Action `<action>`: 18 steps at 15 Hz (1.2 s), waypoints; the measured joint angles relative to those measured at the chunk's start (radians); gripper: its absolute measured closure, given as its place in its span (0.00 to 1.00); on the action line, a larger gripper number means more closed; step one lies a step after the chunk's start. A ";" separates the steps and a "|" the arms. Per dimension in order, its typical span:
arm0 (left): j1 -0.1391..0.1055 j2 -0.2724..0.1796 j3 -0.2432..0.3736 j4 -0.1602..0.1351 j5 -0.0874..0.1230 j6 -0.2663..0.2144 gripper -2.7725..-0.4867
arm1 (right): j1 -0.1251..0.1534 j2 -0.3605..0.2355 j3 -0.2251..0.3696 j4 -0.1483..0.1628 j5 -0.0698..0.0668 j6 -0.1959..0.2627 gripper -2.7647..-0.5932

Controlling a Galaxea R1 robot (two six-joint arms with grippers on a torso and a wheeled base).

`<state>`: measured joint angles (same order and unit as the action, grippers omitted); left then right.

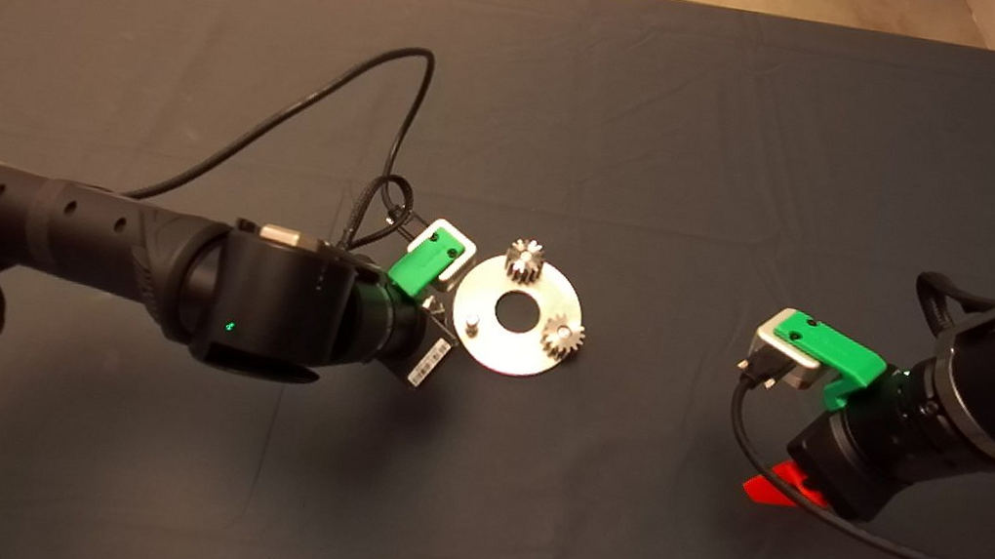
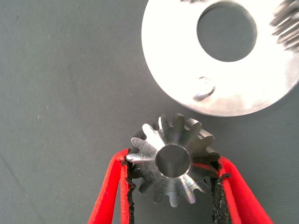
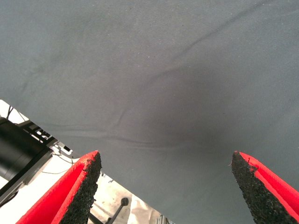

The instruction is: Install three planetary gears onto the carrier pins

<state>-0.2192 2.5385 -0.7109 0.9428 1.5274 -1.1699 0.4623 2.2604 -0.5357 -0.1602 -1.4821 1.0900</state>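
The round silver carrier disc (image 1: 511, 351) lies mid-mat with two planetary gears on its pins, one at the far side (image 1: 524, 259) and one at the right (image 1: 563, 337). The third pin (image 1: 472, 321) stands bare at the disc's left; it also shows in the left wrist view (image 2: 204, 88). My left gripper (image 2: 173, 175) is shut on the third planetary gear (image 2: 172, 158), held just beside the disc (image 2: 261, 93) near the bare pin. In the head view the left wrist hides that gear. My right gripper (image 3: 166, 179) is open and empty, over bare mat to the right.
The dark mat (image 1: 639, 123) covers the table. A black cable (image 1: 336, 107) loops from the left wrist across the mat behind the left arm. The right arm (image 1: 984, 392) sits at the right edge, with the mat's edge and floor in its wrist view.
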 joint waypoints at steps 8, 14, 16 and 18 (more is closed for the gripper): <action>-0.020 0.114 -0.035 -0.021 -0.001 -0.004 0.89 | 0.000 0.000 0.000 0.000 0.000 0.000 0.33; -0.020 0.157 -0.089 -0.022 0.001 -0.003 0.89 | 0.000 0.000 0.000 0.000 0.001 0.000 0.33; -0.020 0.157 -0.100 -0.021 0.001 -0.003 0.90 | 0.000 0.000 0.000 0.000 0.001 0.000 0.33; -0.019 0.157 -0.111 -0.016 0.002 -0.002 0.90 | 0.000 0.000 0.005 0.000 0.001 0.000 0.33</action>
<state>-0.2381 2.6955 -0.8215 0.9270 1.5294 -1.1719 0.4623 2.2604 -0.5304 -0.1602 -1.4811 1.0902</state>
